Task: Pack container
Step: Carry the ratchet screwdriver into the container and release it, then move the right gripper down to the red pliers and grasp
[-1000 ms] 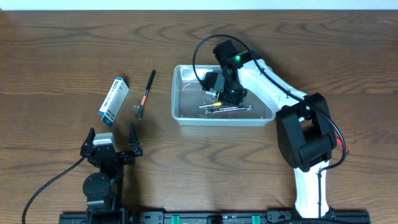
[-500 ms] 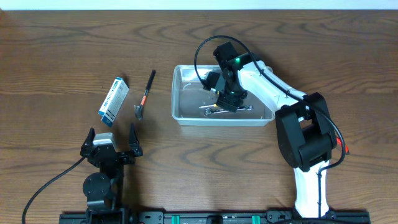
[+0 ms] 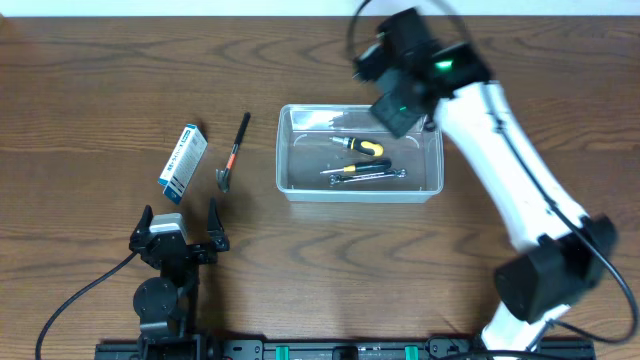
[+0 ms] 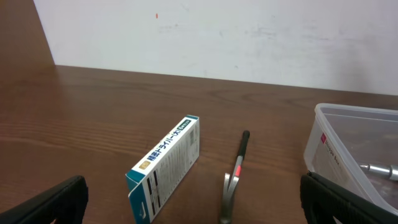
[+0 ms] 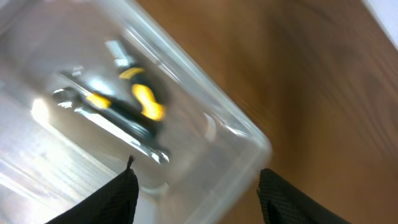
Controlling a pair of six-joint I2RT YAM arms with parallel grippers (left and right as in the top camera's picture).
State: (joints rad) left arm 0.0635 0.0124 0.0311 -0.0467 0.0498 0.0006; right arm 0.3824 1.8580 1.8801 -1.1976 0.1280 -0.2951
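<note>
overhead view of a brown wooden desk [image 3: 90, 80] with two robot arms. the container [image 3: 290, 150], a clear plastic bin with rounded corners, sits just off the desk's centre toward 1 o'clock. inside it lie a yellow-and-black screwdriver [image 3: 360, 146] and, at its 6 o'clock, a silver wrench [image 3: 378, 176] touching another yellow-and-black handle. the right tool [image 5: 196, 175] hangs blurred above the bin's 1 o'clock corner. in the wrist view its two dark fingers stand apart with nothing between them, and the bin shows below. the left tool [image 3: 180, 212] rests at the desk's 7 o'clock, spread wide and holding nothing. at 9 o'clock lies a small blue-and-white box [image 3: 183, 162]. just beside it, at its 3 o'clock, lies a small hammer [image 3: 233, 152] with a black handle and an orange band, well apart from the bin.
</note>
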